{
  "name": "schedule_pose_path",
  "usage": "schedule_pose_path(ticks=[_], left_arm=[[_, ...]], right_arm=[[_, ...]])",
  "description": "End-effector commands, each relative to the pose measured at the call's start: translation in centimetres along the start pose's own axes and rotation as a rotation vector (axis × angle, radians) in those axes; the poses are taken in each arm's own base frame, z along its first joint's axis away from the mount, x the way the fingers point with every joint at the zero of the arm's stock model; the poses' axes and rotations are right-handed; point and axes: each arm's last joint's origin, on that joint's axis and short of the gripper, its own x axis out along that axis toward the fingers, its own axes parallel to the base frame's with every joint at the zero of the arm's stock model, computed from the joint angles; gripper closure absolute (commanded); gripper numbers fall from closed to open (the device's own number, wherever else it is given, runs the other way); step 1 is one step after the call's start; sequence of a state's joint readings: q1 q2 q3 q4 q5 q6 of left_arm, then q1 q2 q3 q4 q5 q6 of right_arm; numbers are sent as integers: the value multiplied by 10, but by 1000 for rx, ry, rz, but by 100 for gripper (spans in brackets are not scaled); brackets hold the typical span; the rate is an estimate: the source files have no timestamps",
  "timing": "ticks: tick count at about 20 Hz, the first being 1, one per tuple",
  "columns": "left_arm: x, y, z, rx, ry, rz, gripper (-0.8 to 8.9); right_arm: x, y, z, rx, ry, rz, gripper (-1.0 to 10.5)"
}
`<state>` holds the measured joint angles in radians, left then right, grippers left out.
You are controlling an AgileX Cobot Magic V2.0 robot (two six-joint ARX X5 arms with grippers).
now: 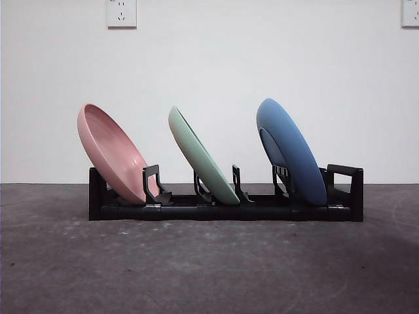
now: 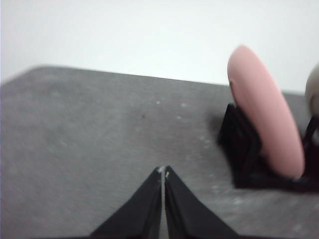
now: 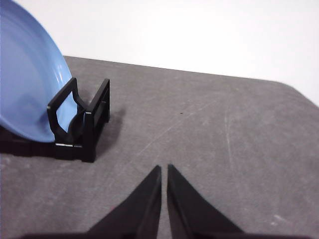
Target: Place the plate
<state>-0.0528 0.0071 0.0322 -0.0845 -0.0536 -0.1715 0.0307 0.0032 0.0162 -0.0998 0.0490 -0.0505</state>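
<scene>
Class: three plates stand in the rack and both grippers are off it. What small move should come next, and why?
Probably none beyond keeping clear: the pink plate, green plate and blue plate all lean in the rack, and the left gripper and right gripper are shut, holding nothing.

A bare test bench in a lab seems to be showing here: a scuffed grey tabletop (image 1: pixel 209 261) is lying before a blank white wall (image 1: pixel 262 52). Two wall sockets (image 1: pixel 122 13) are sitting high up, with no household furnishings showing.
</scene>
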Motion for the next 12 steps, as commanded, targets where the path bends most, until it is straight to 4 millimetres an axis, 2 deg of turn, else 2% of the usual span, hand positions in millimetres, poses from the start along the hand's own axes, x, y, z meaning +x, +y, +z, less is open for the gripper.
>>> schedule_pose_path(ticks=[1,7,12], left_arm=[[1,1,-4,-222,-11,-4,806],[1,0,3,-276,-75,-22,806],[-1,-3,17,-434,-179,-92,805]], right_arm=[[0,0,0,123,-8,-5,929],[0,-2,6,253,-74,-33,930],[-2,-2,17,506,-144,-11,930]])
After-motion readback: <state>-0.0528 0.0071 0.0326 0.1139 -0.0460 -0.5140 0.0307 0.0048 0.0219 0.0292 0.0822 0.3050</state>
